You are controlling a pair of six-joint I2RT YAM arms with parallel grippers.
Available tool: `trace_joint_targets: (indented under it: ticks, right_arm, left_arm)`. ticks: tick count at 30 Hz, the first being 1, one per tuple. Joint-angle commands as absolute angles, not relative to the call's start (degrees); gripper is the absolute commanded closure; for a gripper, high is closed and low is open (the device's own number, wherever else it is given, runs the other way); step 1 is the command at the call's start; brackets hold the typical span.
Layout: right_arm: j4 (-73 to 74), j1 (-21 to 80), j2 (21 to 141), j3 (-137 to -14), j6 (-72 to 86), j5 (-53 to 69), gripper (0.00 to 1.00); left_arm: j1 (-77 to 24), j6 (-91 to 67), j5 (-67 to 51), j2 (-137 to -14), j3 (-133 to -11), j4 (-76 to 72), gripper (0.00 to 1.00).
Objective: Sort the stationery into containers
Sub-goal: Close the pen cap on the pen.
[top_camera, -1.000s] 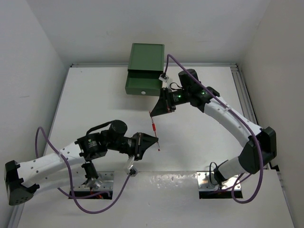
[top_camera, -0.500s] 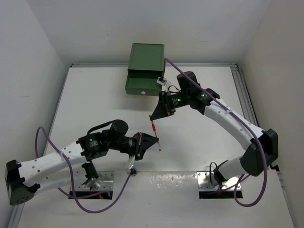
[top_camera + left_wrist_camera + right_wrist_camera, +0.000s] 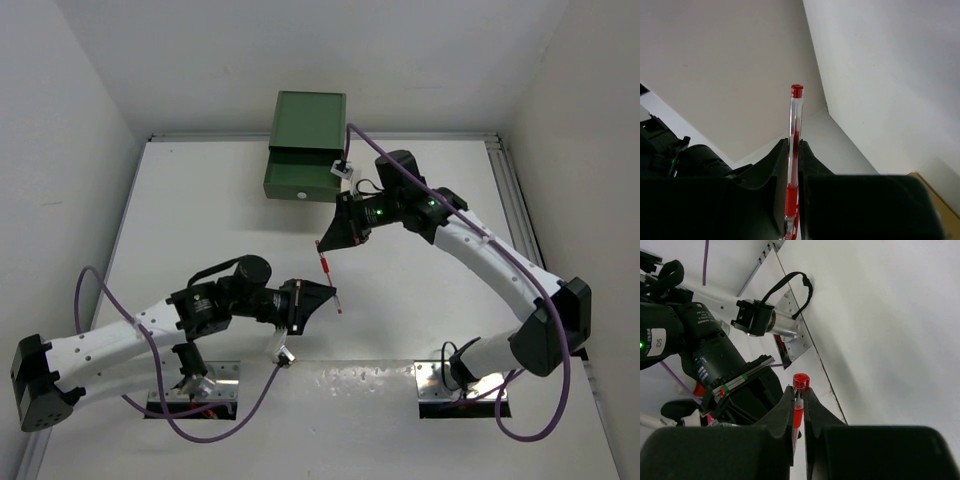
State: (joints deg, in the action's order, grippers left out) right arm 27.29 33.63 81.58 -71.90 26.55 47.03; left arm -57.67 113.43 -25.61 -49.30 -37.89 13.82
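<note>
Left gripper (image 3: 326,294) is clamped on a red pen (image 3: 794,145), right gripper (image 3: 320,244) pinches the same red-capped pen (image 3: 799,383); green drawer (image 3: 300,182) sits at 12 o'clock.

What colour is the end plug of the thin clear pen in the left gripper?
Red, on the thin clear pen; the left wrist view shows it best.

Dark green box-like cabinet (image 3: 308,122) at the white table's (image 3: 200,220) far edge — right gripper (image 3: 322,243) just before it, left gripper (image 3: 325,298) nearer, one red-capped clear pen (image 3: 794,130) held by both.
</note>
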Motion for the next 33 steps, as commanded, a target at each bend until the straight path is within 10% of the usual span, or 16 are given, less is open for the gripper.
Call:
trace_joint_targets:
  ticks: [1,8,15,33]
  right_arm:
    - [30.9,34.9,80.2,-71.8,25.4,50.9,0.96]
    - [30.1,34.6,80.6,-72.3,26.5,51.5,0.51]
    - [29.3,33.7,81.8,-74.4,28.0,52.4,0.34]
    - [29.3,35.2,88.6,-82.2,26.7,42.1,0.37]
  left_arm:
    - [-55.8,118.7,-20.7,-47.8,-37.3,7.7,1.00]
    - [-55.8,121.4,-21.4,-47.8,-38.0,9.3,1.00]
    - [-55.8,124.4,-22.1,-47.7,-38.1,11.7,1.00]
    - [-56.2,125.9,-25.1,-48.2,-39.1,14.2,1.00]
